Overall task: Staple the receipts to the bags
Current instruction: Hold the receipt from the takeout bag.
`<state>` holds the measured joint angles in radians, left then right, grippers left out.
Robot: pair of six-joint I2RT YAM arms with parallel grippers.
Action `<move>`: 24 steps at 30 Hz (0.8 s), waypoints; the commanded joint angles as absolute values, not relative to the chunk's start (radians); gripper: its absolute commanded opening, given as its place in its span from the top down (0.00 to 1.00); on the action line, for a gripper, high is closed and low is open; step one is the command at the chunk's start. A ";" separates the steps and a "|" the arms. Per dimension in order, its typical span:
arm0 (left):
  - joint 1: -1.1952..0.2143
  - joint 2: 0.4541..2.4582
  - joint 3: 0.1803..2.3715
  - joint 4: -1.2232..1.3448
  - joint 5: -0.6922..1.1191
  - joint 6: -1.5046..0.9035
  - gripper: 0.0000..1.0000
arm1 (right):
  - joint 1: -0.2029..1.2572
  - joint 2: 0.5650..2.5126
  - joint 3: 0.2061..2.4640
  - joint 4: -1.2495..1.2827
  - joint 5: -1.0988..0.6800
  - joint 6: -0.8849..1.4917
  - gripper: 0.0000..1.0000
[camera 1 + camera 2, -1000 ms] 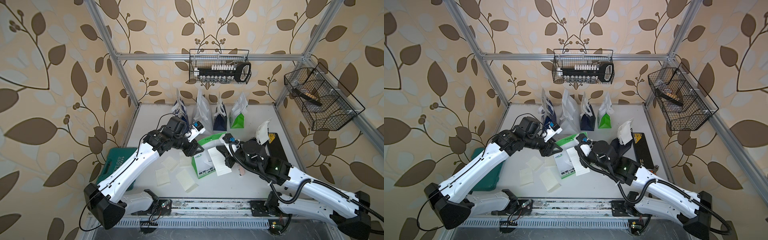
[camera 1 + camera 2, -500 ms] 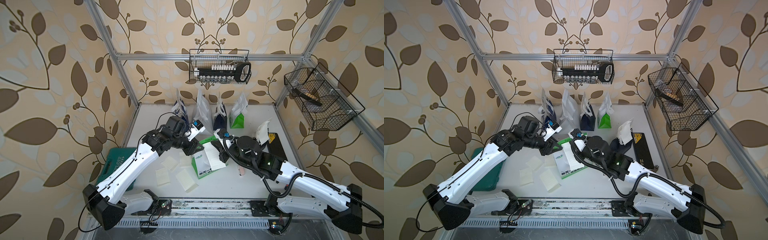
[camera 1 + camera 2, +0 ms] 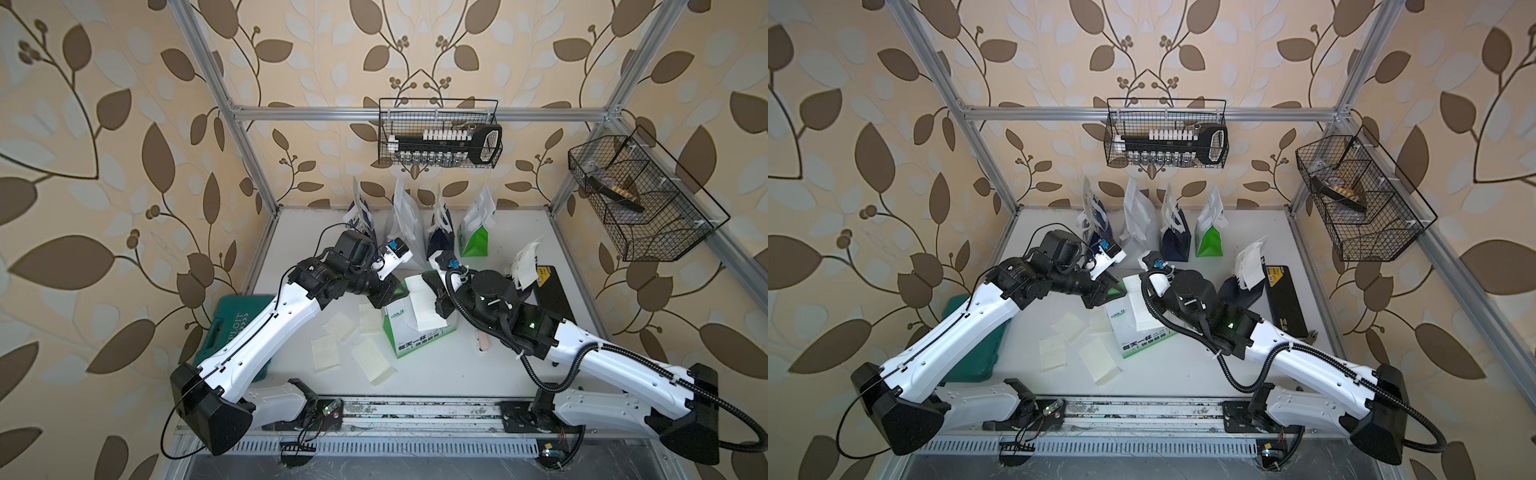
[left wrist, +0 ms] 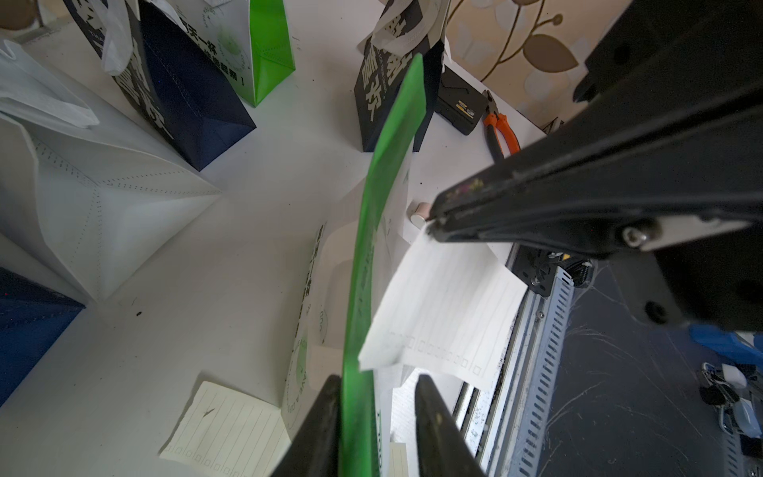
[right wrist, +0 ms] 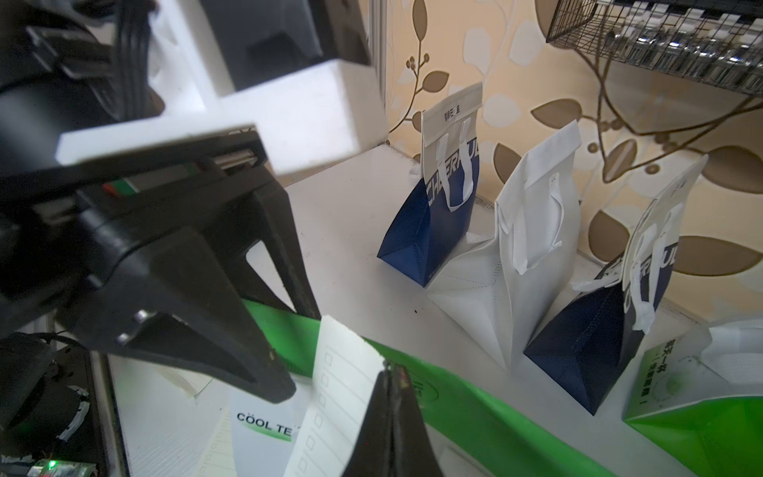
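At centre of a top view stands a green-and-white paper bag (image 3: 415, 338). Your right pincer (image 5: 390, 373) is clenched on a pale lined paper receipt (image 5: 338, 392), held over the bag's face. Your left pincer (image 4: 377, 396) straddles the bag's green edge, jaws apart. You seem to be aligning them; next, pinch slip and bag together for stapling.

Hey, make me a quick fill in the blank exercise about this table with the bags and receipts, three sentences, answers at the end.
1. The right gripper is shut on a ____.
2. The left gripper straddles the edge of the standing bag, which is white and ____.
3. Along the back wall, ____ bags stand in a row.
Missing words: receipt; green; four.
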<state>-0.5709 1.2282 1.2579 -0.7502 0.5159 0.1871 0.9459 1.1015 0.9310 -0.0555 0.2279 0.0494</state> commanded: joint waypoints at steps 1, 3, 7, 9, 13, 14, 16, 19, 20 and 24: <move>-0.580 1.218 1.287 -0.720 0.517 0.192 0.70 | 0.948 1.096 0.899 -0.017 0.262 0.080 1.00; -0.581 1.216 1.287 -0.716 0.517 0.190 0.69 | 0.958 1.096 0.886 -0.013 0.276 0.083 1.00; -0.580 1.216 1.282 -0.715 0.518 0.189 0.70 | 0.961 1.091 0.858 0.006 0.293 0.103 1.00; -0.580 1.219 1.283 -0.715 0.519 0.188 0.71 | 0.961 1.088 0.853 0.011 0.297 0.104 1.00; -0.580 1.220 1.284 -0.713 0.519 0.187 0.72 | 0.964 1.092 0.858 0.015 0.306 0.104 1.00; -0.581 1.220 1.284 -0.713 0.518 0.189 0.73 | 0.964 1.092 0.859 0.017 0.305 0.104 1.00; -0.581 1.220 1.283 -0.712 0.515 0.188 0.73 | 0.966 1.096 0.860 0.020 0.306 0.104 1.00; -0.580 1.219 1.281 -0.710 0.513 0.188 0.74 | 0.967 1.101 0.862 0.024 0.304 0.106 1.00; -0.581 1.220 1.281 -0.710 0.514 0.189 0.75 | 0.969 1.105 0.864 0.023 0.304 0.104 1.00; -0.580 1.220 1.281 -0.709 0.514 0.189 0.77 | 0.973 1.111 0.865 0.026 0.304 0.104 1.00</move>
